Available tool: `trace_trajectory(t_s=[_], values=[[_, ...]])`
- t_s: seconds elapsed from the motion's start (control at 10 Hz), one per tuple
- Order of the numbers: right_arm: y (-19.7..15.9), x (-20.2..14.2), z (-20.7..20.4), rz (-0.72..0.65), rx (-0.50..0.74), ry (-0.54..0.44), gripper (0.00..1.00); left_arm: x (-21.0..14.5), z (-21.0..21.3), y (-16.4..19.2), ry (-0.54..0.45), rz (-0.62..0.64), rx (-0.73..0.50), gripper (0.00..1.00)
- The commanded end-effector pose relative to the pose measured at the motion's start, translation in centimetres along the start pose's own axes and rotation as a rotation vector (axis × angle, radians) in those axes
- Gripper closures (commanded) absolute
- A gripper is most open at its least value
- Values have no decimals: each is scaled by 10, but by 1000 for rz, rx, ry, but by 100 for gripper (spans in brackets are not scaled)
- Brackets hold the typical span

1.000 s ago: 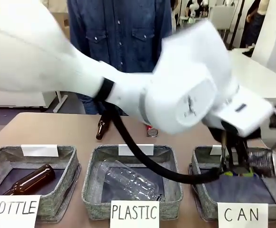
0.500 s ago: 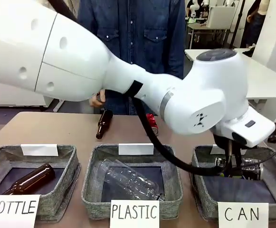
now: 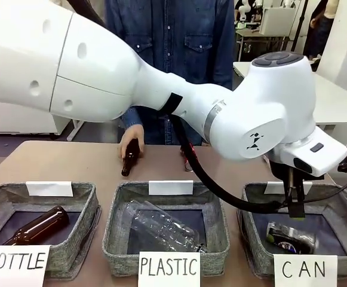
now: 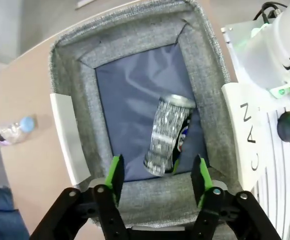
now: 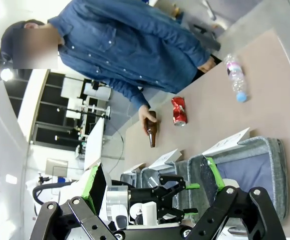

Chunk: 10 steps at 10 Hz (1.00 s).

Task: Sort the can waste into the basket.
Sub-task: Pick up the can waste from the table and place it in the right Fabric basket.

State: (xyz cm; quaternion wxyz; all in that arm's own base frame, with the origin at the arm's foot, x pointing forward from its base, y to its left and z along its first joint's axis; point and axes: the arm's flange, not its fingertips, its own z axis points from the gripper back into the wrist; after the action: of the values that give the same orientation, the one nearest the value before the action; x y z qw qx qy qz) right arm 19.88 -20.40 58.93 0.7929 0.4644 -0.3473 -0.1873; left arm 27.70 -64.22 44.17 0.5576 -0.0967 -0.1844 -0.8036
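A dented silver-and-black can [image 3: 289,237] lies on its side on the dark lining of the grey basket [image 3: 254,240] signed "CAN" [image 3: 304,270]. My left gripper [image 3: 294,200] hangs open just above it, reached across from the left. In the left wrist view the can [image 4: 167,135] lies below and between the spread green pads [image 4: 116,172] of the left gripper [image 4: 157,175], free of them, inside the basket [image 4: 149,25]. A red can [image 5: 178,111] lies on the table beyond the bins. My right gripper [image 5: 152,185] is open and holds nothing.
The person's hand [image 3: 131,136] rests on a brown bottle [image 3: 129,158] at the far table edge. The "BOTTLE" bin [image 3: 89,197] holds a brown bottle, and the "PLASTIC" bin [image 3: 116,200] holds a clear one. A small plastic bottle [image 4: 10,131] lies beside the can basket.
My left gripper has opened and the silver can has dropped from it into the "CAN" basket. The person's hand has come down onto the brown bottle on the table.
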Motion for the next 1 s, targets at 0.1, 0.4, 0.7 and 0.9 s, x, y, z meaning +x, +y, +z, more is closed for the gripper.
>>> trace_trajectory(t_s=[0.1, 0.4, 0.7, 0.9], values=[[3, 3, -3, -3, 11, -22, 0, 1, 6, 1, 11, 25, 7, 0], [0, 0, 0, 0, 0, 0, 0, -58, 46, -4, 79, 66, -51, 0], [6, 2, -29, 29, 11, 129, 0, -198, 173, -11, 122, 345, -89, 0], [14, 6, -62, -7, -6, 182, 0, -254, 237, -39, 205, 443, -144, 0]])
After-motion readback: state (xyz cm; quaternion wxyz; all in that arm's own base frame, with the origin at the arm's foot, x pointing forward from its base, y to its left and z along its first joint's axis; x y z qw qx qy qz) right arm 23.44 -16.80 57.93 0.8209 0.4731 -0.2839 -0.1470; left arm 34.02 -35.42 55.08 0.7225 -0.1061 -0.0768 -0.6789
